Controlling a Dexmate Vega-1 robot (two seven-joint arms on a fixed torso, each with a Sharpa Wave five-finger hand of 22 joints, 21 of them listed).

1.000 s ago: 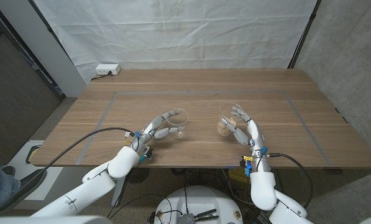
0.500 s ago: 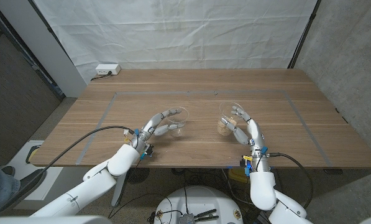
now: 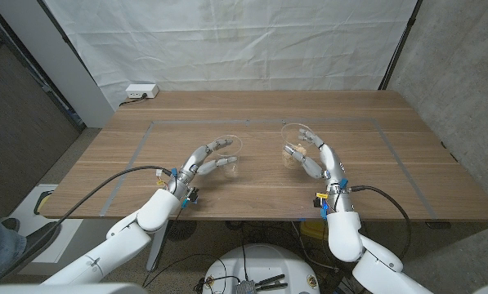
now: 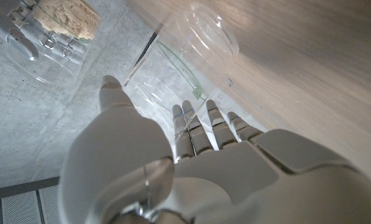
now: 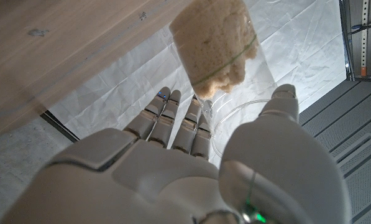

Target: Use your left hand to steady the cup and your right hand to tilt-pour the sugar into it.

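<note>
Item: empty cup (image 3: 230, 157), mid-table, our left hand (image 3: 204, 166) curled round it. Item: sugar cup (image 3: 299, 147), gripped in our right hand (image 3: 315, 161), lifted, well apart. Risk we judged: pouring from there would spill sugar on table (image 3: 374, 155).

Wooden surface (image 3: 366, 122) carries a rectangle of grey tape lines (image 3: 145, 139). A white power strip (image 3: 141, 91) sits at its far left corner, cord attached. A white creased sheet (image 3: 227, 41) hangs behind. A concrete wall (image 3: 464, 73) stands to the right, a dark panel (image 3: 15, 114) to the left.
</note>
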